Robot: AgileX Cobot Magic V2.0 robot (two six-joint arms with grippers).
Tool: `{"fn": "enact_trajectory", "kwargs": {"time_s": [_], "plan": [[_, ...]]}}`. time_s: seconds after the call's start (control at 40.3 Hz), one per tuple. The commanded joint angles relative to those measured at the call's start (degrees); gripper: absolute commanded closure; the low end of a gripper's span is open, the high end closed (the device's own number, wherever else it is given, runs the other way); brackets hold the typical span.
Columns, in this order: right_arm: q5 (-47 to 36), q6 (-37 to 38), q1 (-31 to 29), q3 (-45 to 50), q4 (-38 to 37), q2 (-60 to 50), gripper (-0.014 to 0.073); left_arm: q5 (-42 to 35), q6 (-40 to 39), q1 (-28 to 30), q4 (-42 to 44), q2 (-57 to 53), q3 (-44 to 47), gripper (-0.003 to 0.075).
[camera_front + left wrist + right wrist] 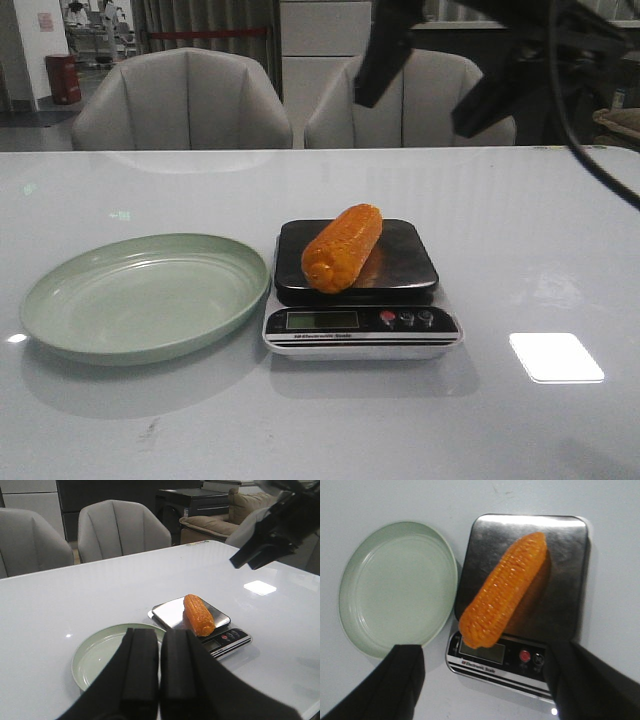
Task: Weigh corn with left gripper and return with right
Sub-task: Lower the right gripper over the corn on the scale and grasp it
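Observation:
The orange-yellow corn (pixel 341 247) lies at a slant on the steel top of a small kitchen scale (pixel 360 335). It also shows in the left wrist view (pixel 198 614) and in the right wrist view (pixel 507 590). My right gripper (pixel 435 80) hangs high above the scale, open and empty; in its own view (pixel 487 650) its fingers (pixel 402 680) stand wide apart, one to each side of the scale's front. My left gripper (pixel 160 635) is shut and empty. It is held back from the scale, above the near side of the plate, and is out of the front view.
A pale green empty plate (pixel 140 295) sits just left of the scale (pixel 570 545) on the glossy white table. Two grey chairs (pixel 185 100) stand behind the table's far edge. A bright light reflection (pixel 555 357) lies on the table to the right of the scale.

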Motion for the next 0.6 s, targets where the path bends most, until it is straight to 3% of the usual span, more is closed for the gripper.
{"fn": "enact_trajectory", "kwargs": {"time_s": [0.0,0.273,0.57], "plan": [[0.58,5.39,1.71,-8.05,-3.88,4.16,-0.0003,-4.52,-0.25,0.08,0.32,0.65,-1.39,0.0589],[13.25,27.47,5.85,-21.91,-18.99,17.01,-0.0003,-4.52,-0.25,0.08,0.32,0.65,-1.39,0.0588],[17.54,33.03,5.99,-25.75,-18.99,24.36,-0.0003,-4.3,-0.25,0.08,0.32,0.65,-1.39,0.0588]]}}
